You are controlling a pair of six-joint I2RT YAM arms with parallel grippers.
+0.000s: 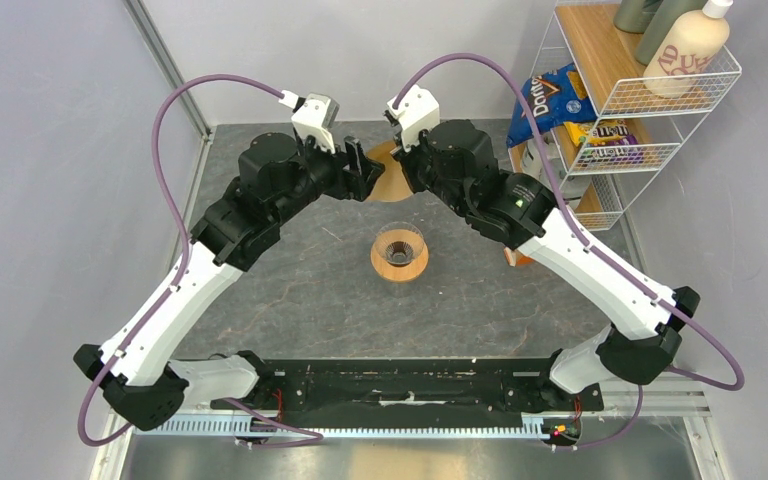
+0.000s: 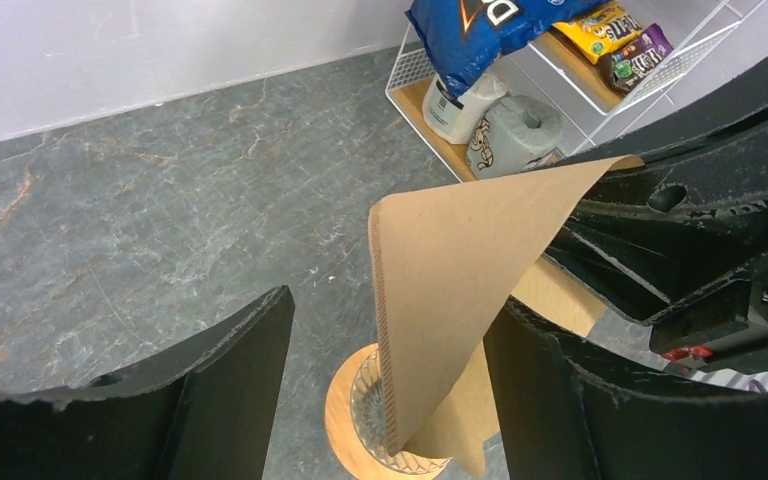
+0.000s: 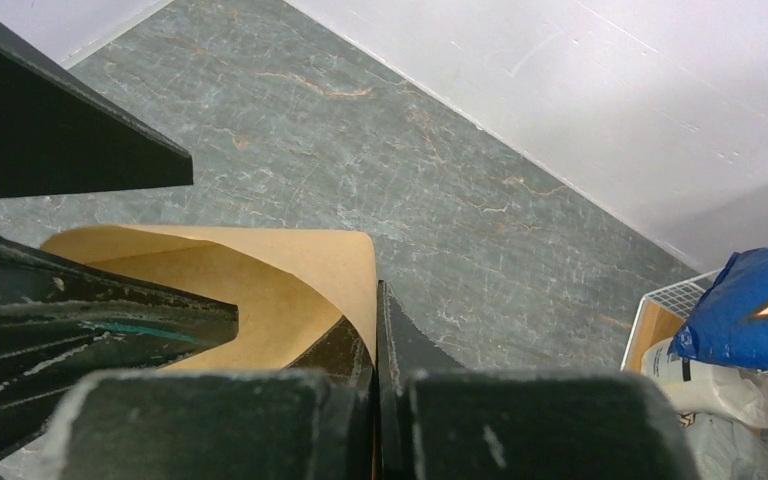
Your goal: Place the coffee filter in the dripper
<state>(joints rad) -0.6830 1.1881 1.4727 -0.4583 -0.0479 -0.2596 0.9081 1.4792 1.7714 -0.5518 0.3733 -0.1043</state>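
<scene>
The coffee filter (image 1: 386,180) is a tan paper cone held in the air at the back of the table, between both grippers. My right gripper (image 1: 402,165) is shut on one edge of it, and its jaws (image 3: 376,300) pinch the paper (image 3: 260,290). My left gripper (image 1: 364,168) is open. In the left wrist view its fingers (image 2: 230,390) straddle the hanging filter (image 2: 460,260), and one finger appears to reach into the filter's open mouth. The dripper (image 1: 399,253), a glass cone on a wooden collar, stands on the table below and nearer; it also shows in the left wrist view (image 2: 365,425).
A white wire shelf (image 1: 650,100) stands at the back right with a blue Doritos bag (image 1: 550,100), candy bags and bottles. Grey walls close the back and left. The right arm's forearm (image 1: 580,250) passes close to the shelf.
</scene>
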